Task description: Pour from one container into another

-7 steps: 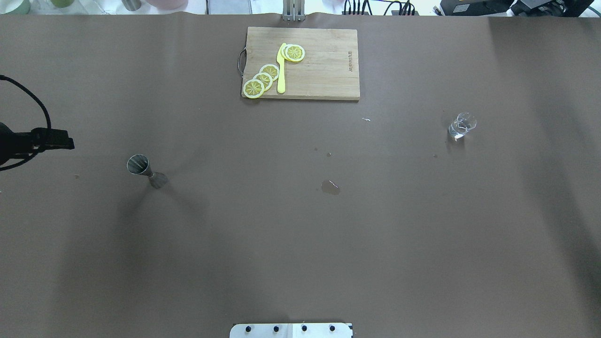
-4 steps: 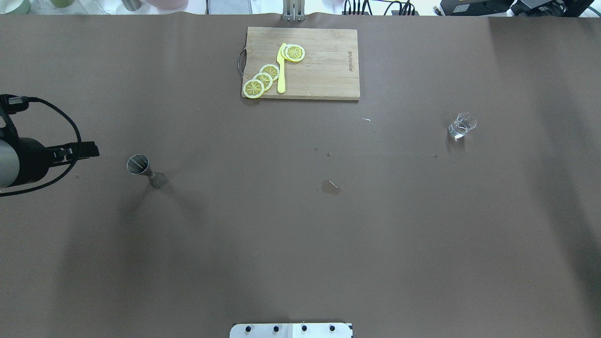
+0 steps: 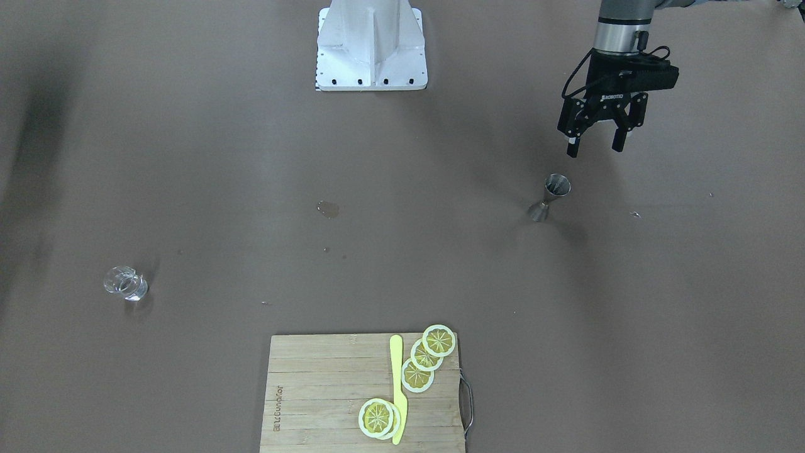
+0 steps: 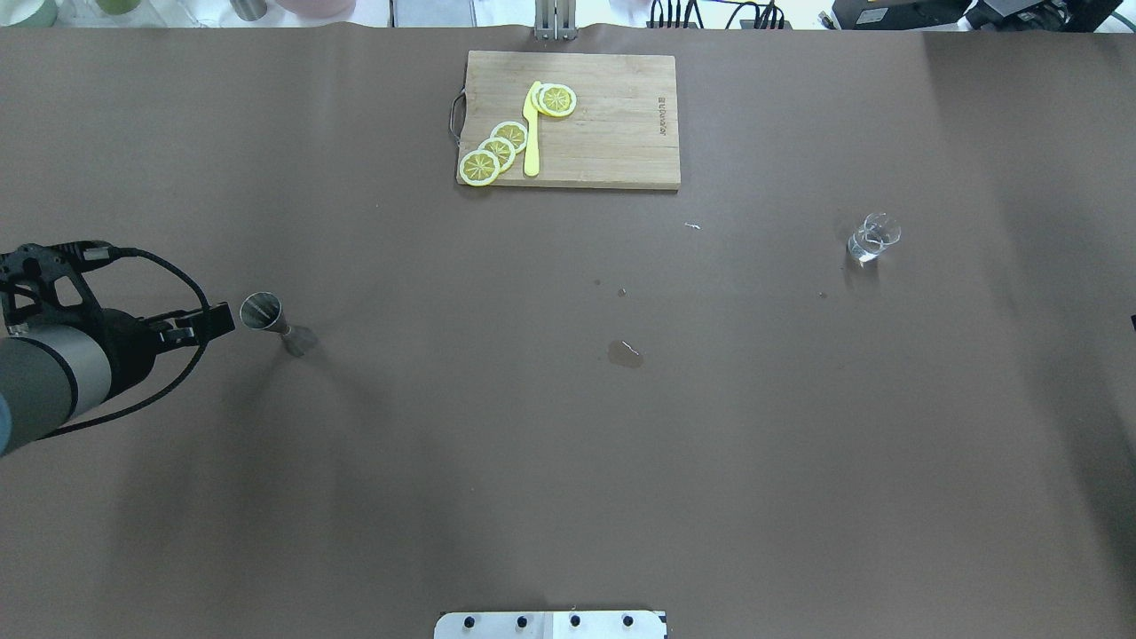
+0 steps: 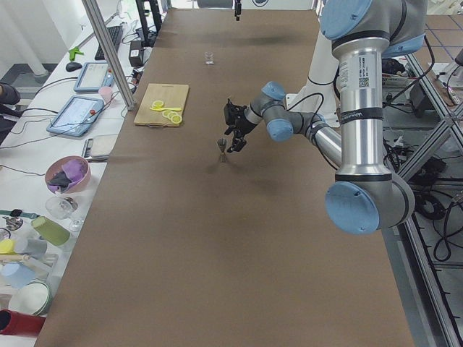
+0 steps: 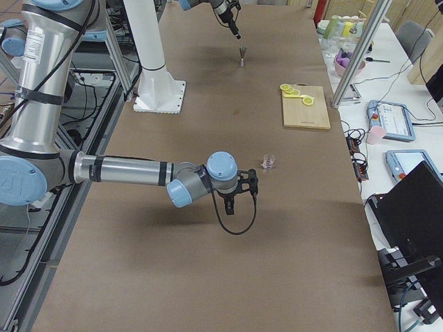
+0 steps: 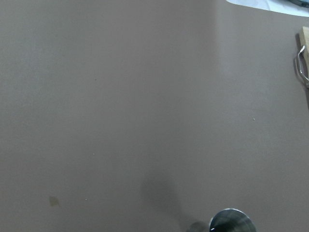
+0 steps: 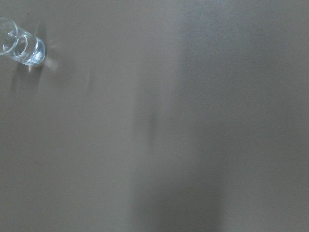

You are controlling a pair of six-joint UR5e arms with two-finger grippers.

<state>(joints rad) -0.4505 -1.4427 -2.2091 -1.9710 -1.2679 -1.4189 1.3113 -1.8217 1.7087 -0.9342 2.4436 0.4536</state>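
Observation:
The steel jigger stands upright on the brown table at the left, also seen as the jigger from the front and as its rim at the bottom of the left wrist view. My left gripper hangs open and empty just short of it, above the table; from overhead the left gripper nearly meets the rim. The clear glass cup stands far right, cup in the right wrist view. My right gripper hovers near the cup; it is open.
A wooden cutting board with lemon slices and a yellow knife lies at the far middle. A small wet patch marks the table's centre. The robot's base plate sits at the near edge.
My left arm has swung in from the table's left edge to the right, up to the jigger. Jigger and cup have not moved.

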